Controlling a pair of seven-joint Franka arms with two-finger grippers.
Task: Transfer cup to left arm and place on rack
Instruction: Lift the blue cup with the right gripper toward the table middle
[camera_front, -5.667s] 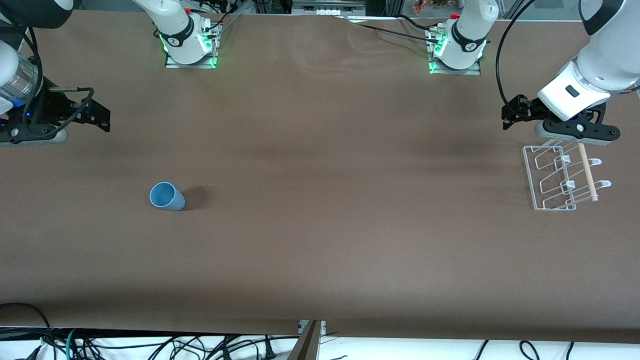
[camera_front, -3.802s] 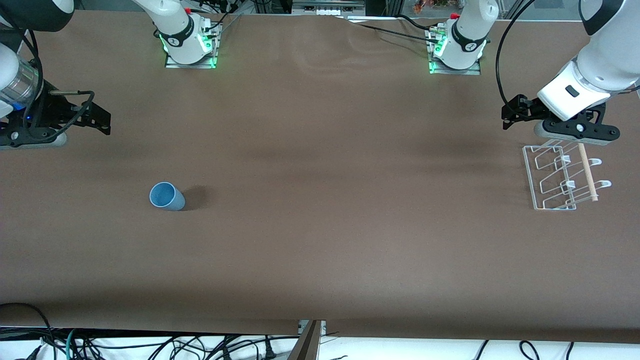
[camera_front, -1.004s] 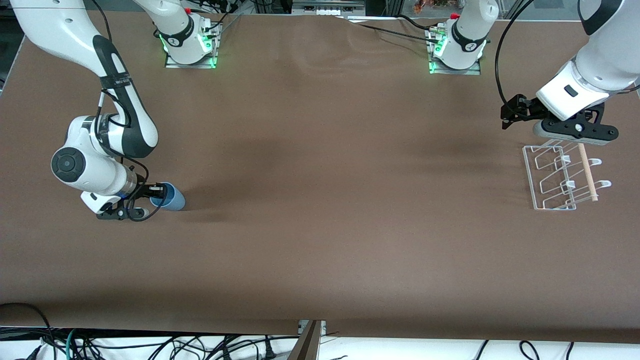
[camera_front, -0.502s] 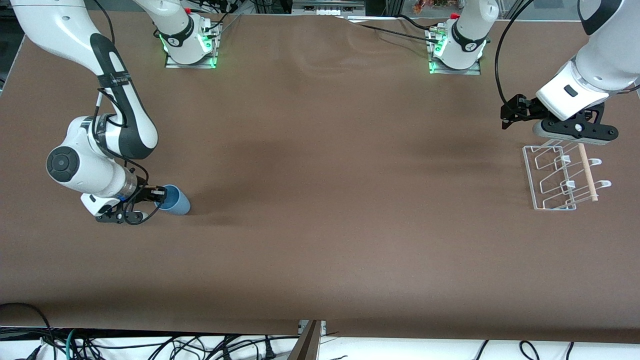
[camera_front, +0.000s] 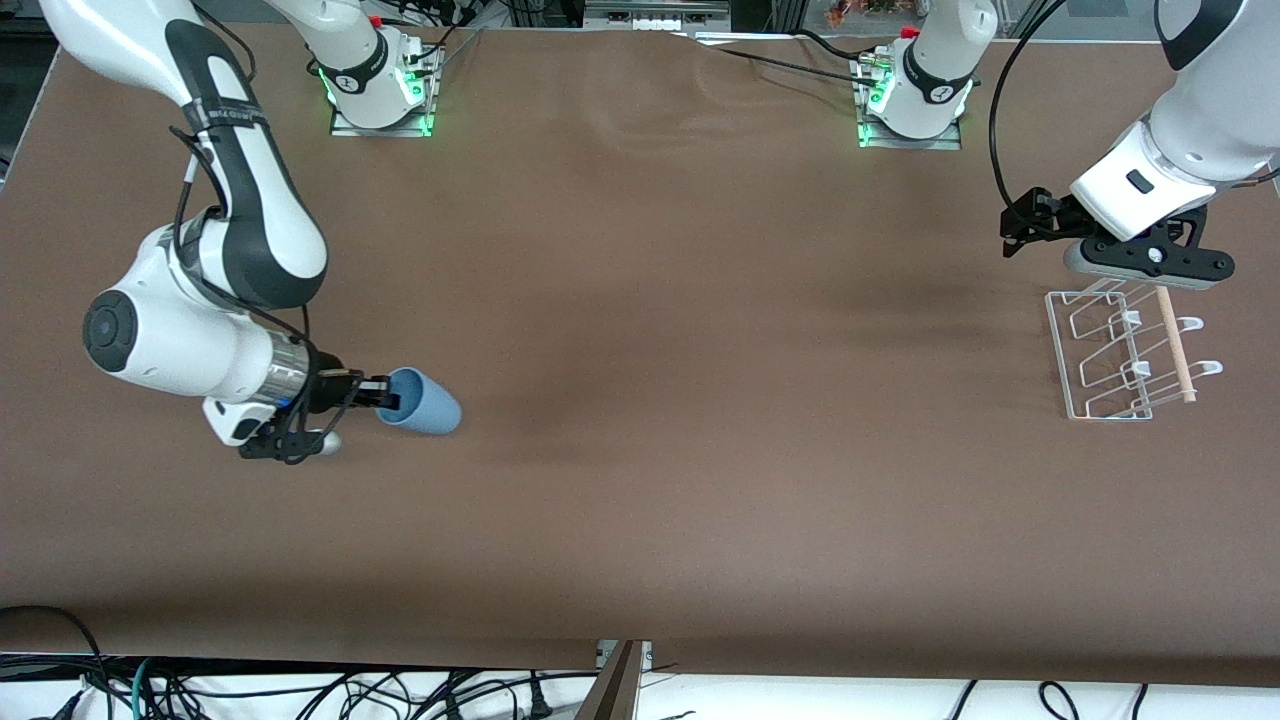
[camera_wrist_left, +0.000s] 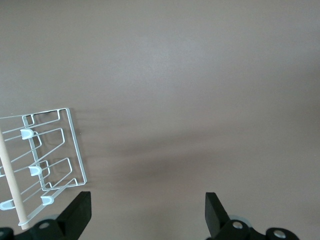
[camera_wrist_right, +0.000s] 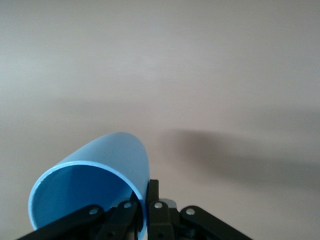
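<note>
The light-blue cup (camera_front: 425, 403) hangs on its side above the brown table, toward the right arm's end. My right gripper (camera_front: 383, 397) is shut on the cup's rim, one finger inside the mouth and one outside, as the right wrist view shows on the cup (camera_wrist_right: 107, 170) and right gripper (camera_wrist_right: 145, 212). The rack (camera_front: 1120, 352), clear with white wire prongs and a wooden dowel, stands at the left arm's end. My left gripper (camera_front: 1015, 232) waits open above the table beside the rack (camera_wrist_left: 45, 160), its black fingertips (camera_wrist_left: 79, 207) wide apart with nothing between them.
Two arm bases with green lights (camera_front: 380, 95) (camera_front: 910, 100) stand along the table's edge farthest from the front camera. Cables (camera_front: 250, 690) lie below the table's near edge.
My right gripper closed on the cup's rim, lifted it off the table and carried it toward the table's middle. The left arm has stayed in place.
</note>
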